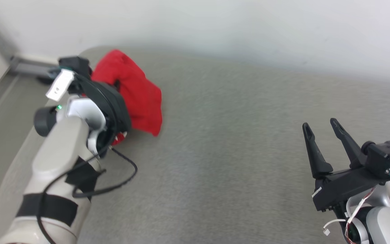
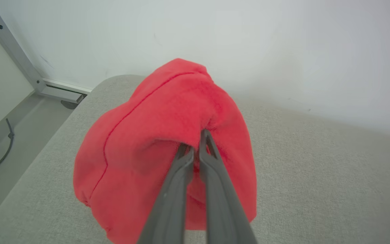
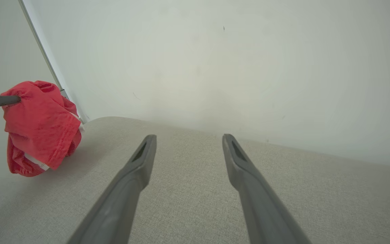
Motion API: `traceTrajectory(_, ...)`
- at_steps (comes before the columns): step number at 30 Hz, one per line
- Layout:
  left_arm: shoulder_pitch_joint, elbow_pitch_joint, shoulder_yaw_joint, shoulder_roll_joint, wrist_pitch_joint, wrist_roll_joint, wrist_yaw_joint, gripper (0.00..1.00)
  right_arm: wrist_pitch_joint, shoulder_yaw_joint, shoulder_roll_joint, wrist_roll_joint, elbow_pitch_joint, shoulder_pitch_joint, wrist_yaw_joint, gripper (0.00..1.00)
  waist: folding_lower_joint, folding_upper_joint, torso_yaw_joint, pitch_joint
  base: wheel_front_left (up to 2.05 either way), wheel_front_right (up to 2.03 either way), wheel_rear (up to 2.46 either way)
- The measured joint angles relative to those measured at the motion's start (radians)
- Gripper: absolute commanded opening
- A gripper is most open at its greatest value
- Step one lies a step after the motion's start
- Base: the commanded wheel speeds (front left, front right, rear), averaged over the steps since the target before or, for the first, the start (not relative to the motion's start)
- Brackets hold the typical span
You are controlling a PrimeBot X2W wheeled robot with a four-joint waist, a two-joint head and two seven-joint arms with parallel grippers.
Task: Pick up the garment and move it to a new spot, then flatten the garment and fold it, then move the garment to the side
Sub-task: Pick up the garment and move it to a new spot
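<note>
One pale wall (image 1: 215, 27) rose beyond both tools, the biggest thing you had in front of you. Below it the grey, cloth-covered counter (image 1: 232, 152) ran under both tools, its rounded corner lying just past the left one. Your left forearm (image 1: 56, 162), pale with black straps, reached toward that corner.

The red garment (image 2: 168, 135) was bunched at the tips of the left tool (image 2: 195, 142), whose fingers were pressed together and pinching a fold of the cloth. The rest drooped beyond and beneath those tips in a loose bundle, with a seam running across it and white trim along a lower edge. From the right wrist view you could see it hanging off that tool near the counter's corner. I cannot tell whether its lowest fold touched the surface.

The right tool (image 1: 319, 123) was spread wide and held nothing. It was poised over bare counter, with the garment well apart from it, far off to its left.

Beyond the left tool, past the counter's edge, a grey metal post (image 2: 12, 47) stood on the floor (image 2: 22, 115) and a thin dark cable (image 2: 11, 135) lay along it.
</note>
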Motion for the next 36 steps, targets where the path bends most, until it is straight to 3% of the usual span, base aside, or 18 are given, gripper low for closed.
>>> traceTrajectory(16, 0.061, -0.142, -0.093, -0.019, -0.026, 0.000, -0.035, 0.00, -0.025, 0.006, 0.001, 0.000, -0.030, 0.063, -0.001, 1.00, 0.0001, -0.0001, -0.250, -0.121, 0.00, 0.00, 0.00)
traceTrajectory(23, 0.103, -0.280, -0.216, -0.017, -0.010, -0.016, -0.035, 0.00, -0.033, -0.008, -0.003, 0.000, -0.036, 0.068, 0.000, 1.00, 0.0001, -0.0001, -0.348, -0.142, 0.00, 0.00, 0.00)
traceTrajectory(30, 0.145, -0.387, -0.311, -0.018, 0.025, -0.045, 0.019, 0.00, -0.041, -0.018, -0.005, 0.007, -0.053, 0.090, 0.000, 1.00, 0.0001, -0.0001, -0.406, -0.148, 0.00, 0.00, 0.00)
traceTrajectory(36, 0.205, -0.420, -0.355, -0.018, 0.054, -0.087, 0.055, 0.00, -0.043, -0.035, -0.005, 0.015, -0.062, 0.125, -0.003, 1.00, 0.0002, 0.0000, -0.413, -0.135, 0.00, 0.00, 0.00)
